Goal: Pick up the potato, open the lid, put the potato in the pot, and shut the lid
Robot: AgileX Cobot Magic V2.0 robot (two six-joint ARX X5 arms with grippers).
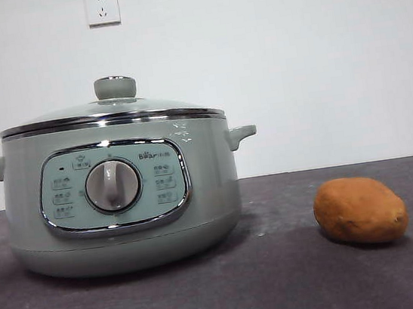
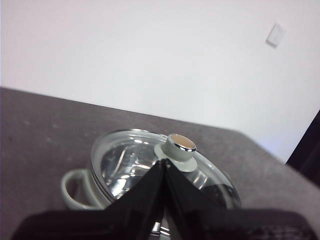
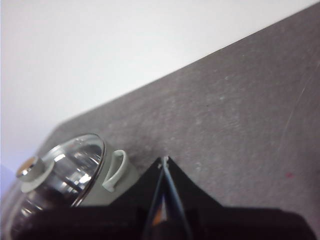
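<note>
You can read "Bear" in small grey print on the pot (image 1: 121,200), at the upper right of its chrome-framed panel; the button labels around the dial (image 1: 112,186) are too small to make out. Two white wall sockets (image 1: 102,8) sit high on the far wall.

Neither arm shows in the front view. Your left hand (image 2: 164,161) hangs above the pot, its black jaws pressed together, their tips just short of the knob (image 2: 180,148). Your right hand (image 3: 164,159) hangs over the grey surface (image 1: 284,281) just beside the pot's right handle (image 3: 116,172), jaws likewise together with only a thin slit between them.

The lid (image 1: 109,110) sits closed on the pot: clear glass, shiny steel rim, pale green knob with a tan disc on top. The pot is pale sage green and stands at the left. The potato (image 1: 360,210) lies on the surface at the right, well apart from the pot, oval with smooth orange-brown skin.
</note>
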